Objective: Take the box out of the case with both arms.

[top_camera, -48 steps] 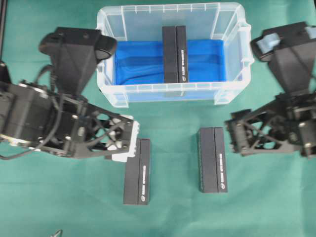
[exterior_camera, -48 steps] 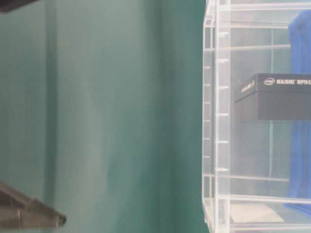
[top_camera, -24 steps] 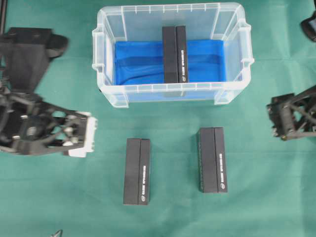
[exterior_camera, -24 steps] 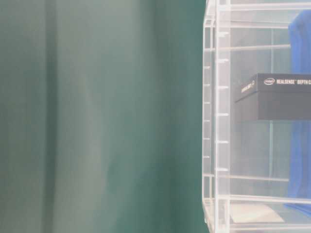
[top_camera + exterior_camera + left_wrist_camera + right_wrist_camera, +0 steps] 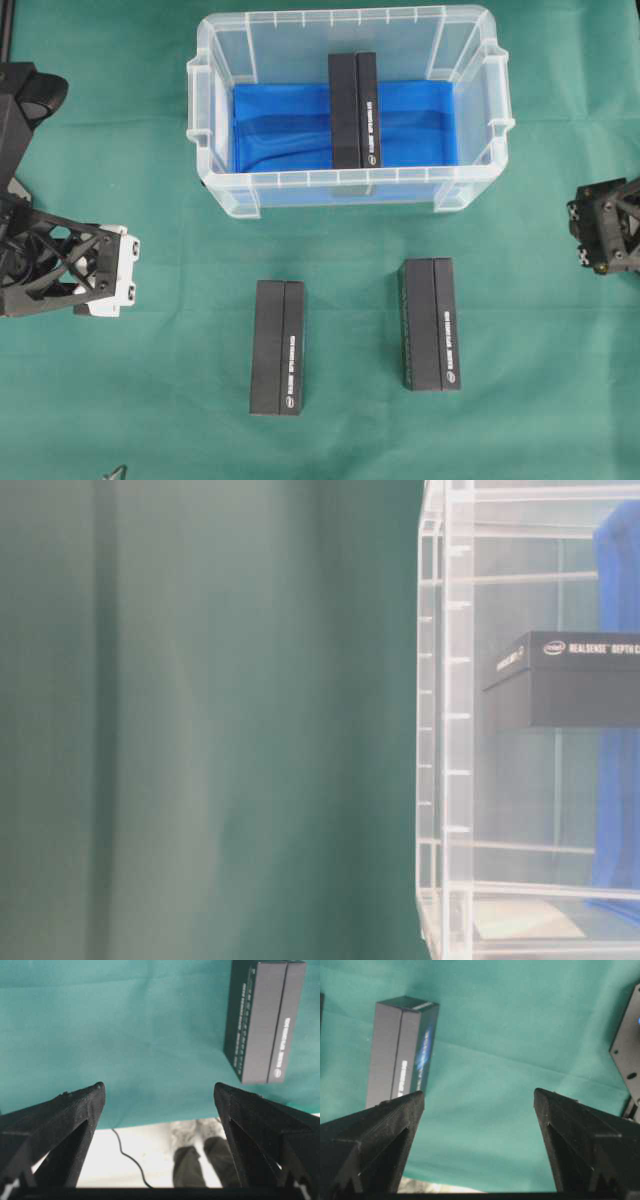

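The clear case (image 5: 345, 178) stands at the back middle of the green cloth, with a blue sheet on its bottom. One black box (image 5: 354, 110) lies inside it; the table-level view shows the box (image 5: 580, 680) through the case wall (image 5: 445, 730). My left gripper (image 5: 75, 270) sits at the far left edge, well away from the case. Its jaws stand wide apart over the cloth's front edge with nothing between them (image 5: 160, 1090). At the far right edge my right gripper (image 5: 605, 225) is also open and empty (image 5: 479, 1097).
Two more black boxes lie on the cloth in front of the case, one left (image 5: 278, 347) and one right (image 5: 431, 323). The left wrist view shows one (image 5: 265, 1020), the right wrist view one (image 5: 402, 1050). A black plate (image 5: 627, 1050) shows at the right.
Both arms have drawn outward from beside the two front boxes, the left one leftward and the right one rightward, to the edges of view. No box has moved.
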